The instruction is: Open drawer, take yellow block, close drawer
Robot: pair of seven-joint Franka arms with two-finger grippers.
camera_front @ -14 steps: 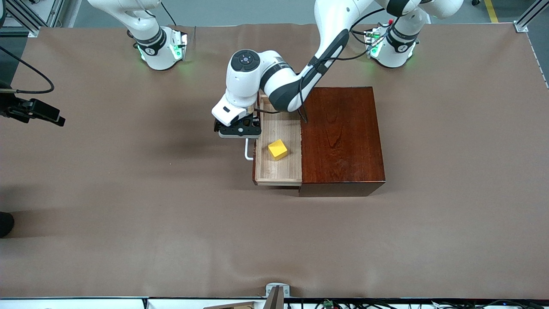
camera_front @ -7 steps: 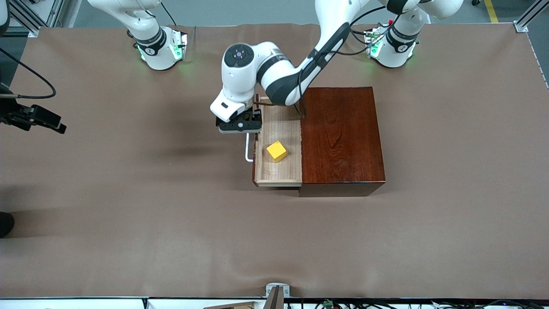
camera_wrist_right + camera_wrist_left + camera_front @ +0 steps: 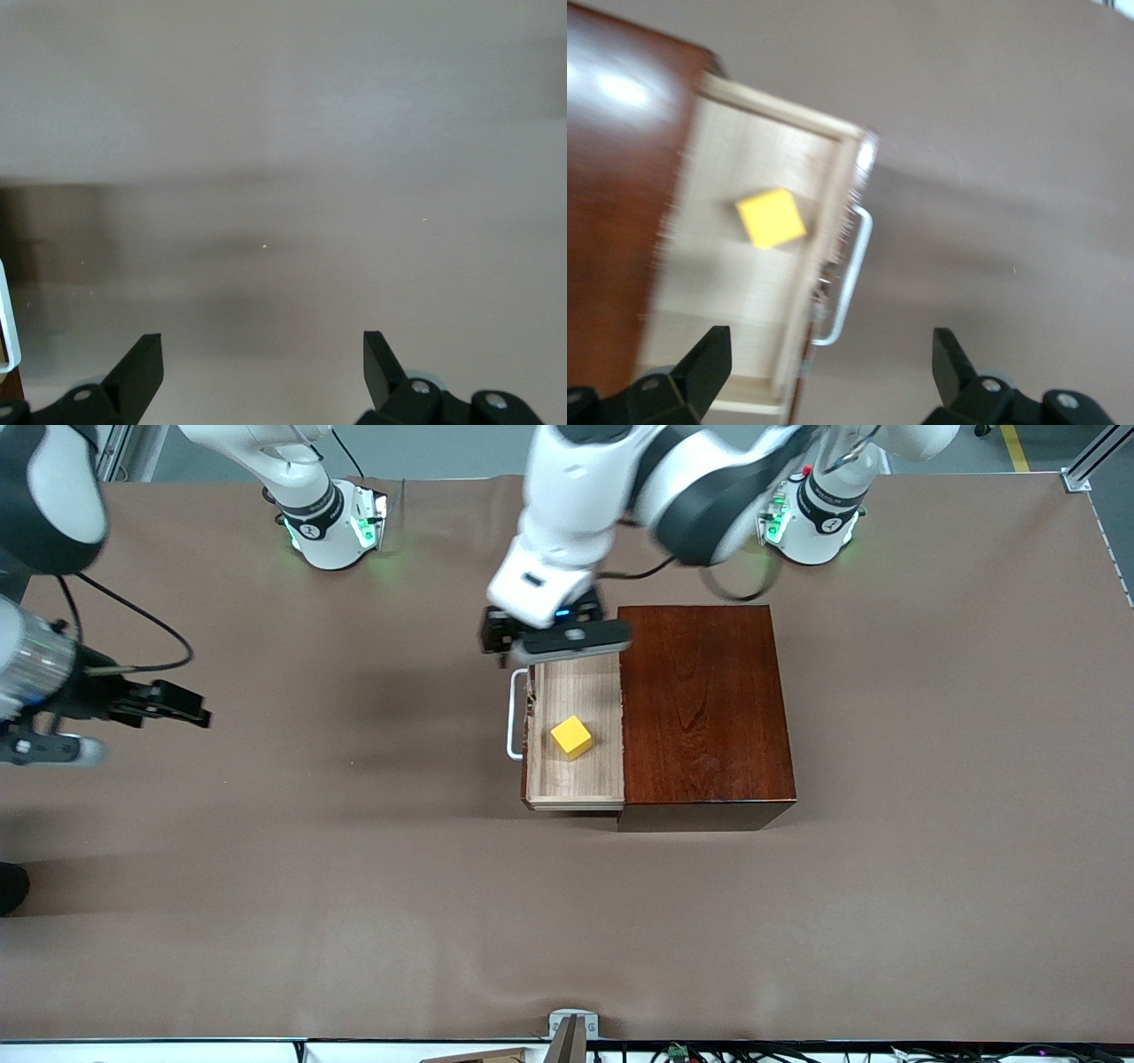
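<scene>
The room is evenly and brightly lit from above. Soft wide shadows lie on the brown table (image 3: 266,921), darker at the middle left of the front view. The mahogany box (image 3: 704,717) has a mild shine, and in the left wrist view white glare spots sit at its upper left. That view is smeared by motion, so the drawer (image 3: 735,301) edges look doubled. The right wrist view is soft, with a grey shadow band across it.

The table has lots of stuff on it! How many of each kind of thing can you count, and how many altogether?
Robot grippers: 2, the left gripper open over the drawer's end, the right gripper open over bare table.
Wooden boxes: 1, the mahogany box.
Drawers: 1, the drawer, pulled open.
Yellow blocks: 1, the yellow block in the drawer.
Total: 5
</scene>
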